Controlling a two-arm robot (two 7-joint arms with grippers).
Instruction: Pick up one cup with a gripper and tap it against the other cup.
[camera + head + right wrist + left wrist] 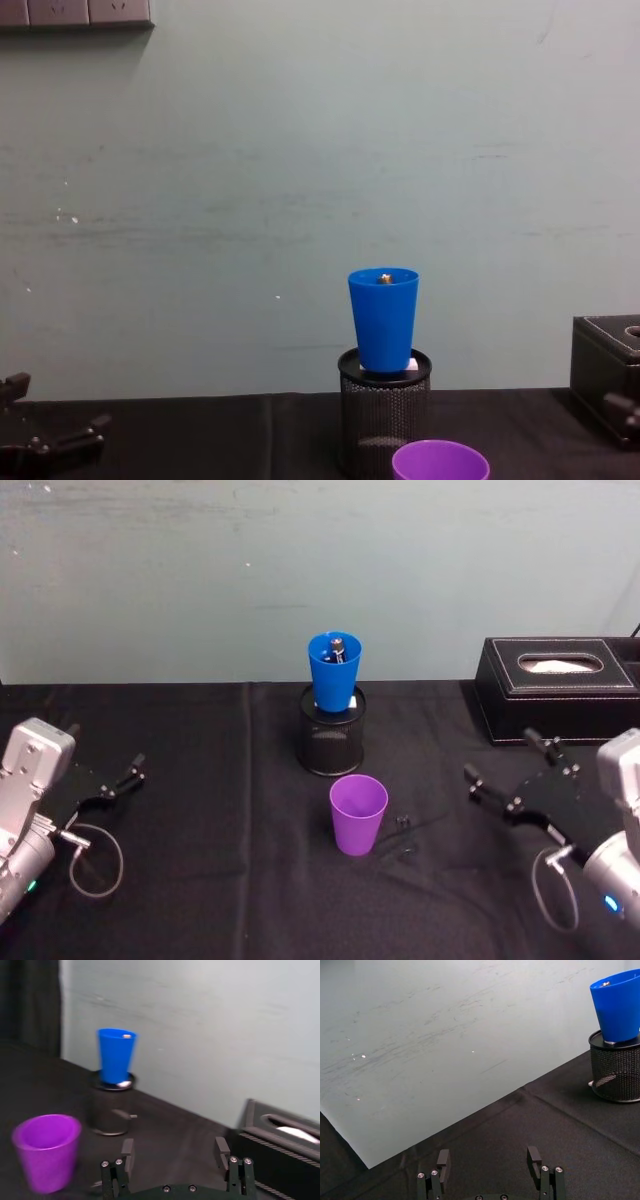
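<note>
Both wide and empty: right pincer (500, 755) at 3 o'clock of purple cup (358, 815), left pincer (122, 777) at 9. Blue cup (334, 670) sits in mesh holder (332, 745) at 12.

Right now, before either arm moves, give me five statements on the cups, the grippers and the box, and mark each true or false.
1. The blue cup sits upright in the top of the black mesh holder. True.
2. The purple cup lies on its side. False: it stands upright on the black cloth, mouth up, in front of the holder.
3. The right gripper is shut on the purple cup. False: it is open and apart from the cup, off to the cup's right.
4. The left gripper is open and holds nothing. True.
5. The tissue box stands at the table's left. False: it stands at the back right.
</note>
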